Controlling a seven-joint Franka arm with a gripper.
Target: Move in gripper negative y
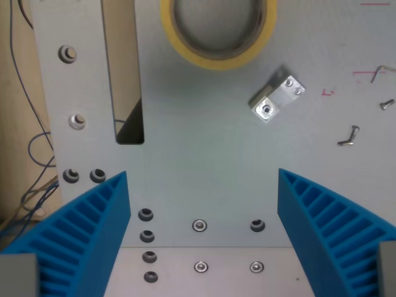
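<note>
My gripper (203, 179) is open, its two blue ribbed fingers (93, 229) rising from the bottom corners of the wrist view with a wide gap and nothing between them. Below lies a grey metal plate (204, 148) with screw holes. A roll of yellow tape (218, 31) sits at the top centre, partly cut off by the frame. A small aluminium bracket (276, 98) lies above the right finger, toward the wrist view's right.
A long slot (124, 68) cuts through the plate at upper left. Blue wires (31, 124) run over a wooden surface at the far left. Loose screws and an Allen key (378, 74) lie at the far right. Bolts and holes (148, 244) dot the plate's lower part.
</note>
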